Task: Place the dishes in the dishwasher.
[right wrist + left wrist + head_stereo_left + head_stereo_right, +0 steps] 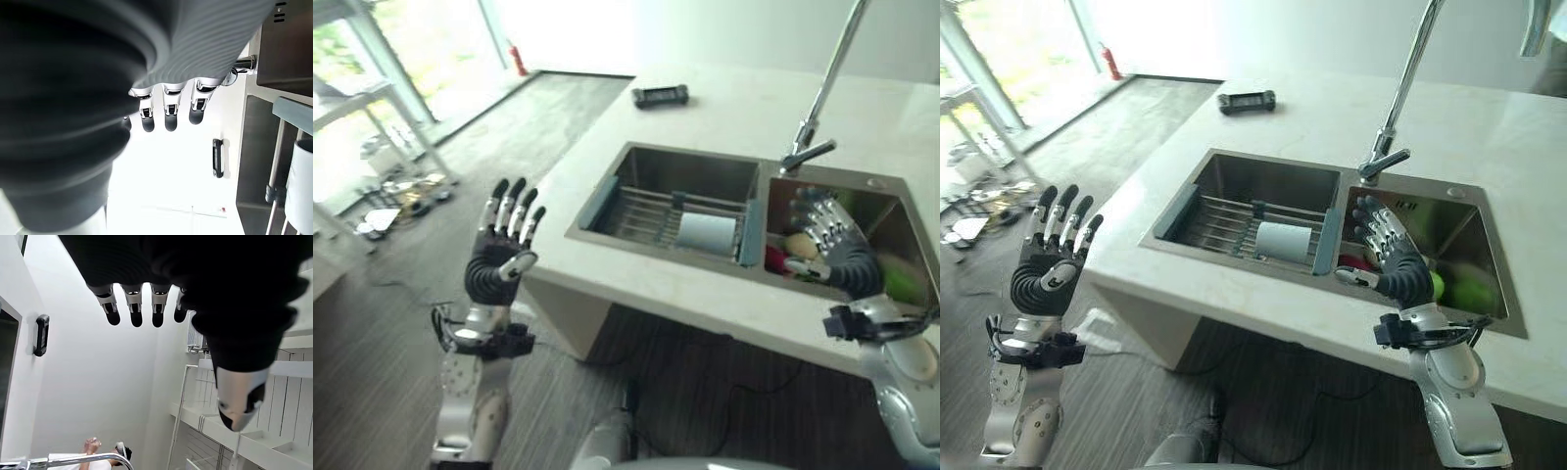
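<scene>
Pale stone counter (1489, 127) fills the far side of the scene, with a steel double sink (1263, 176) sunk into it and a tall tap (1400, 88) rising behind the divider. Across the left basin sits a wire rack (1224, 220) with grey-blue ends, and a white cup (1283, 239) lies on its side in the rack, its long axis running along the rack towards the basin's left end. In the right basin lie green dishes (1469, 291), something red (773, 259) and a pale rounded item (801, 245), partly hidden. The right hand (1393, 257) is raised over the near edge of that basin, fingers straight and spread, holding nothing. The left hand (504, 245) is held up just left of the counter, above the wood floor (372, 323), fingers likewise straight and empty. A small black device (660, 95) rests on the counter far behind the sink.
</scene>
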You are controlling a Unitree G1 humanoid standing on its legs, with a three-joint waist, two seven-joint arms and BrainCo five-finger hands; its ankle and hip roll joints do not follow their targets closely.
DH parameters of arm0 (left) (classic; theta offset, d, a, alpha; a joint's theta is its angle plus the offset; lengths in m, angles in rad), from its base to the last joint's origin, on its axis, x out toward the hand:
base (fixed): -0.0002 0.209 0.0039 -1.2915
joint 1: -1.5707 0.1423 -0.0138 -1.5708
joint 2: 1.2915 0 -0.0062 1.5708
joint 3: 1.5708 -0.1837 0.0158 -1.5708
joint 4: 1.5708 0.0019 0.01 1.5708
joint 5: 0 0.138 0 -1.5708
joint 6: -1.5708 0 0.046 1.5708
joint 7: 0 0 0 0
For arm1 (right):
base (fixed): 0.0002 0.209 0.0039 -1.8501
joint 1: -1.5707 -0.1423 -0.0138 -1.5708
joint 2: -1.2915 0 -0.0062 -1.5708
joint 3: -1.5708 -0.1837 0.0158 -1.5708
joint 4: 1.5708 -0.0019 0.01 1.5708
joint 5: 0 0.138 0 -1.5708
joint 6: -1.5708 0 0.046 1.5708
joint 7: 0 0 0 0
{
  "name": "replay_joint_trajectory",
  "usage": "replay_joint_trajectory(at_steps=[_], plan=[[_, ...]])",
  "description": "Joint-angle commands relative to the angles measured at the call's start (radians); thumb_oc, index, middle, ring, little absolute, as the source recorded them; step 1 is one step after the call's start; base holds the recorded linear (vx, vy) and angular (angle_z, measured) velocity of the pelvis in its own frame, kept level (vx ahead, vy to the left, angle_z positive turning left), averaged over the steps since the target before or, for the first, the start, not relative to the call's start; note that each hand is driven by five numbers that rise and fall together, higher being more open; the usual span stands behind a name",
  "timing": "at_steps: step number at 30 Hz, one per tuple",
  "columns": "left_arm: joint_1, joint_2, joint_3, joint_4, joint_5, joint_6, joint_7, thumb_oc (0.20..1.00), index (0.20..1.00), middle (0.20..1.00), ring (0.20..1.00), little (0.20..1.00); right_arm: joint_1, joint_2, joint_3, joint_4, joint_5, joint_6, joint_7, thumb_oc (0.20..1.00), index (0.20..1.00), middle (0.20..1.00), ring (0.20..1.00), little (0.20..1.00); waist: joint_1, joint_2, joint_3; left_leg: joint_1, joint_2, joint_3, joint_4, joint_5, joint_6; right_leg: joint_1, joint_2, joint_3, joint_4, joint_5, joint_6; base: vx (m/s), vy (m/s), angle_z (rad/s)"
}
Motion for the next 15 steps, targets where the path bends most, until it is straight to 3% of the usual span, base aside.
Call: replay_joint_trajectory(at_steps=[1,6,8,10,13,15], plan=[[-0.035,0.057,-0.006,-0.053,-0.01,-0.026,0.005,1.0,1.0,1.0,1.0,1.0,-0.037,0.01,-0.054,-0.05,0.026,-0.051,-0.006,1.0,1.0,1.0,1.0,1.0,0.018,0.017,-0.042,0.125,0.063,0.0,-0.089,-0.034,-0.116,-0.163,-0.049,-0.019,0.01,0.101,0.07,0.18,0.248,0.17],[-0.039,0.07,0.001,-0.065,-0.004,0.025,-0.003,1.0,1.0,1.0,1.0,1.0,-0.019,0.043,-0.063,-0.048,0.017,-0.057,-0.027,1.0,1.0,1.0,1.0,1.0,0.025,0.008,-0.07,0.143,0.04,0.021,-0.089,-0.057,-0.089,-0.231,-0.068,-0.087,0.146,0.121,0.094,0.14,0.142,0.1],[-0.034,0.072,0.007,-0.068,0.015,0.028,-0.003,1.0,1.0,1.0,1.0,1.0,-0.031,0.056,-0.047,-0.044,0.01,-0.051,-0.024,1.0,1.0,1.0,1.0,1.0,0.04,0.002,-0.074,0.156,0.04,0.058,-0.089,-0.073,-0.09,-0.256,-0.084,-0.171,0.164,0.133,0.109,0.09,0.039,-0.42],[-0.045,0.085,0.013,-0.065,0.072,0.02,0.036,1.0,1.0,1.0,1.0,1.0,-0.057,0.074,-0.017,-0.029,-0.003,-0.042,-0.024,1.0,1.0,1.0,1.0,1.0,0.057,0.006,-0.071,0.176,0.057,0.111,-0.089,-0.083,-0.102,-0.282,-0.109,-0.289,0.118,0.13,0.112,0.06,-0.008,-0.9],[-0.06,0.099,0.021,-0.057,0.113,0.028,0.065,1.0,1.0,1.0,1.0,1.0,-0.07,0.063,-0.002,-0.024,0.006,-0.045,-0.038,1.0,1.0,1.0,1.0,1.0,0.052,0.018,-0.056,0.207,0.071,0.146,-0.089,-0.104,-0.111,-0.329,-0.111,-0.332,0.052,0.149,0.097,0.03,-0.034,-1.08],[-0.062,0.097,0.019,-0.059,0.136,0.033,0.07,1.0,1.0,1.0,1.0,1.0,-0.075,0.057,-0.003,-0.022,0.005,-0.044,-0.039,1.0,1.0,1.0,1.0,1.0,0.046,0.018,-0.054,0.214,0.071,0.151,-0.089,-0.11,-0.109,-0.332,-0.115,-0.326,0.036,0.16,0.095,0.02,-0.038,-0.19]])
